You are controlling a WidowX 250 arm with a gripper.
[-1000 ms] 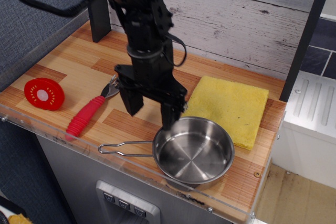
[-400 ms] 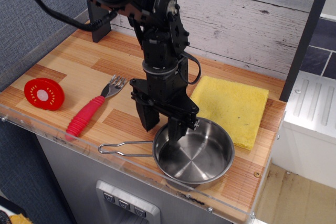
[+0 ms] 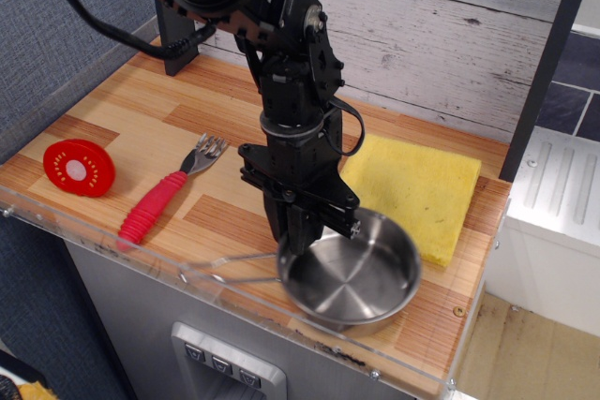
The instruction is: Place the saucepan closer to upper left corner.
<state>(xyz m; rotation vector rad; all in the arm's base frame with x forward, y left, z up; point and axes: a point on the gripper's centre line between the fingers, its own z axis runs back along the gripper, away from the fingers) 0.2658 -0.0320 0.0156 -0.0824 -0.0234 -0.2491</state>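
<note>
The bench (image 3: 141, 110) is unchanged, but the end effector (image 3: 298, 231) has dropped since a moment ago and its fingers have narrowed onto the near-left rim of the saucepan (image 3: 354, 271). The pan now sits slightly tilted with its handle blurred, so the grasp looks made and lifting can begin. It lies just below and right of the end effector; the upper left corner (image 3: 178, 49) is well beyond it, up-left. Its long axis follows the wire handle, pointing left along the front edge.
</note>
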